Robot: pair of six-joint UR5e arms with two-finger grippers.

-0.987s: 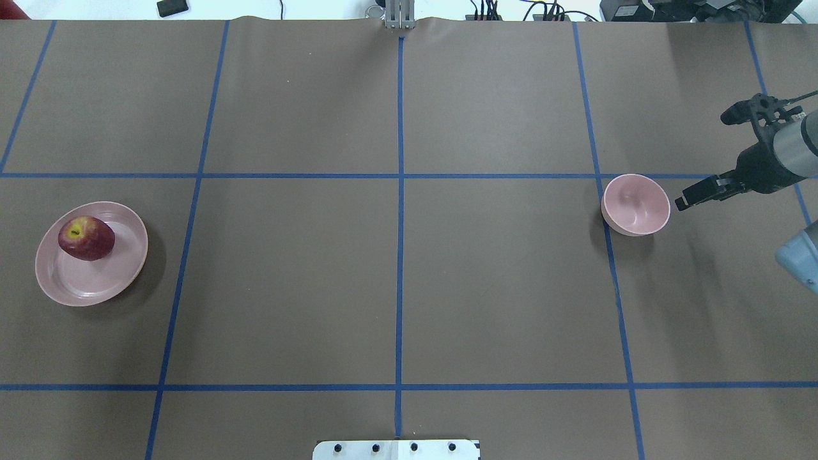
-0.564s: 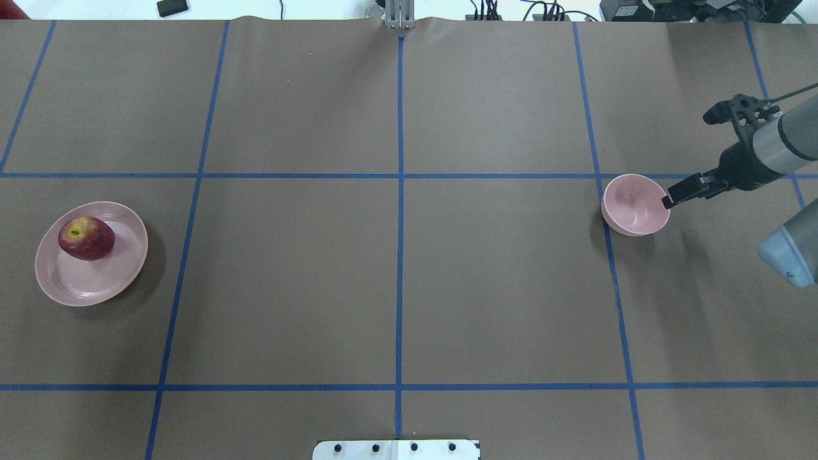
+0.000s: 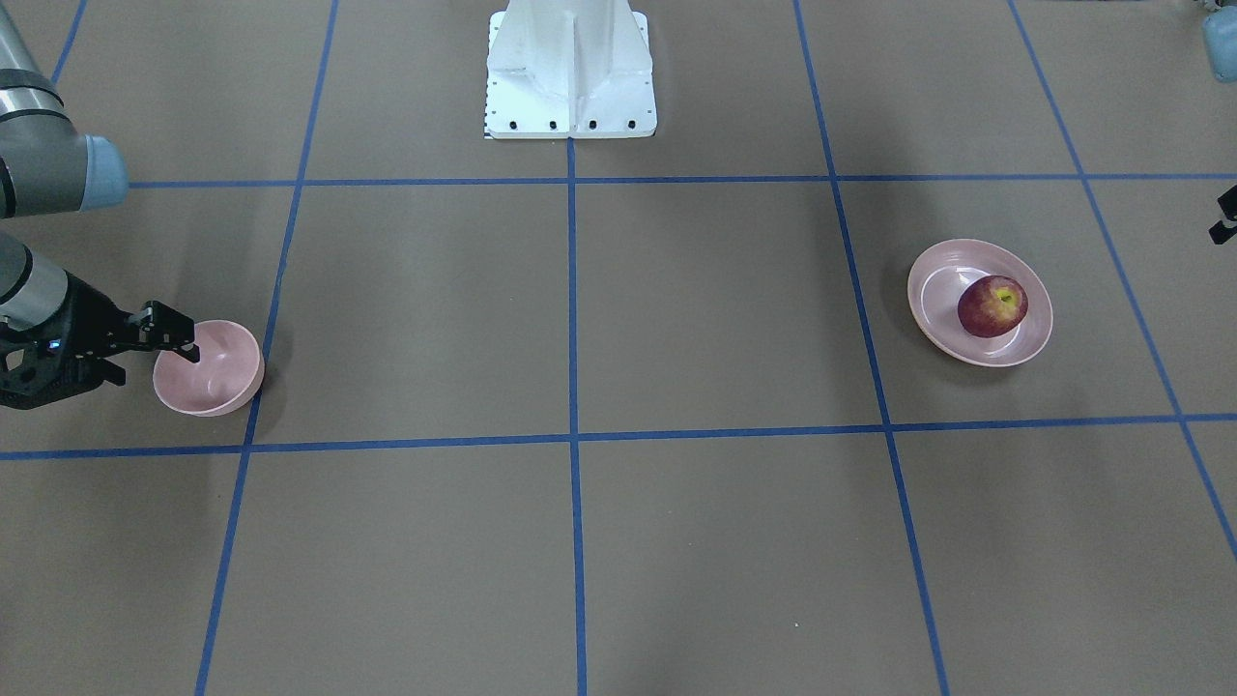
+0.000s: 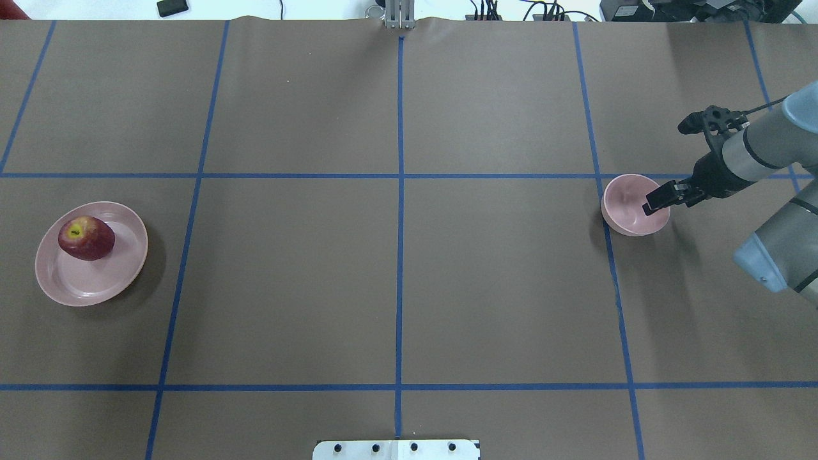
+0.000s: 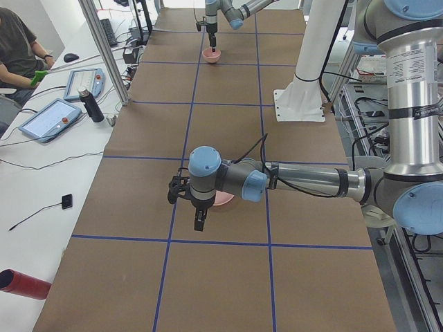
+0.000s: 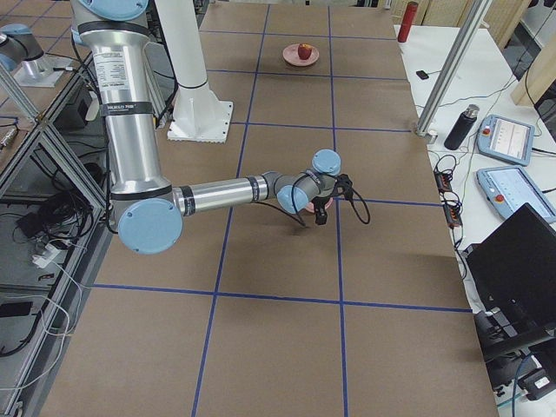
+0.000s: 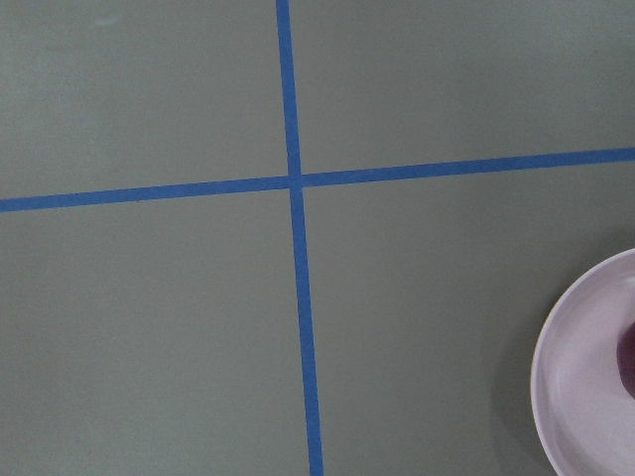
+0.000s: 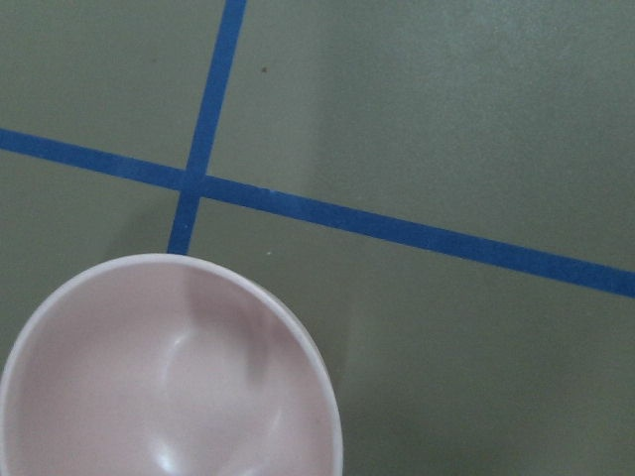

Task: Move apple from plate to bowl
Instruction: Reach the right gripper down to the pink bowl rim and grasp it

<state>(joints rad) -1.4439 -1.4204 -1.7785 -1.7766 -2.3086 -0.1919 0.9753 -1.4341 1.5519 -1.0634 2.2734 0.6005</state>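
Observation:
The dark-red apple (image 4: 86, 237) (image 3: 992, 305) lies on the shallow pink plate (image 4: 96, 284) (image 3: 933, 290) at the table's left end. The small deep pink bowl (image 4: 629, 214) (image 3: 217, 377) stands empty at the right end and fills the bottom left of the right wrist view (image 8: 169, 397). My right gripper (image 4: 668, 198) (image 3: 157, 362) looks open and hangs over the bowl's outer rim, one finger above the inside. My left gripper (image 5: 199, 223) hovers beside the plate, outside the overhead view. I cannot tell if it is open. The left wrist view shows the plate's edge (image 7: 585, 377).
Blue tape lines divide the brown table into squares. The white robot base (image 3: 570, 77) stands at the near middle edge. A side desk holds tablets and a bottle (image 5: 90, 105), and a red cylinder (image 5: 24, 283) lies by the table's left end.
My right gripper has moved left, from beside the bowl to over its right rim. The apple, the plate and the bowl have not moved.

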